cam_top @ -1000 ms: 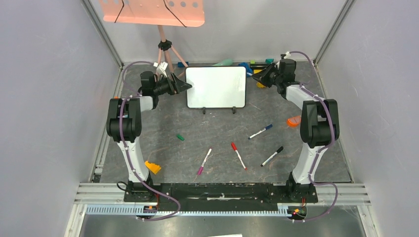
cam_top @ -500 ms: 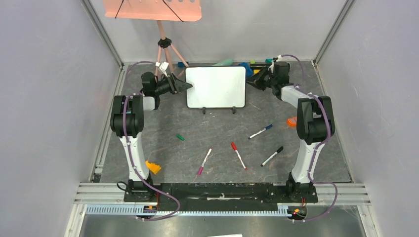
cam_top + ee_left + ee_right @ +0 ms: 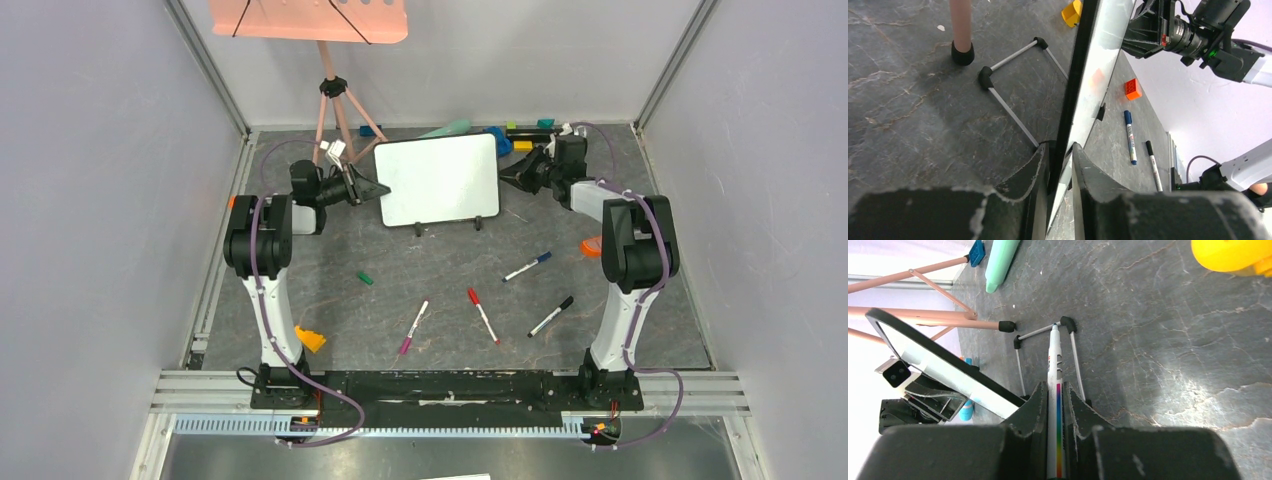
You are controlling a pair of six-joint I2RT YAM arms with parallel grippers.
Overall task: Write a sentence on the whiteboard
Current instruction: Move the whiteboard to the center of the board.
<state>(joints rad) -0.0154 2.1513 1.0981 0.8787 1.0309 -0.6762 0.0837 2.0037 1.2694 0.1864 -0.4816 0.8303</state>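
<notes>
one whiteboard (image 3: 440, 178) stands in the upper middle of the overhead frame on the dark counter (image 3: 300, 290), on two small black feet (image 3: 418, 229), a little skewed, with its white face toward the camera. two arms flank it. the left end effector (image 3: 378, 187) is at the board's left edge in that frame. in its own wrist view the two fingers (image 3: 1038, 170) sit narrow, one against each face of the dark rim, gripping the board. the right end effector (image 3: 503, 180) is just beside the board's right edge. it is closed on one white marker (image 3: 1054, 365) with a rainbow stripe, whose tip points toward the wire stand (image 3: 1068, 325) behind the board. four loose markers lie apart in the lower middle of the overhead frame: one pink marker (image 3: 413, 328), one red marker (image 3: 484, 315), one blue marker (image 3: 527, 266) and one black marker (image 3: 551, 316). one green cap (image 3: 366, 278) lies left of them, and one orange wedge (image 3: 309, 339) lies at lower left. one salmon-pink tray (image 3: 308, 20) on a tripod (image 3: 335, 110) fills the upper left.
</notes>
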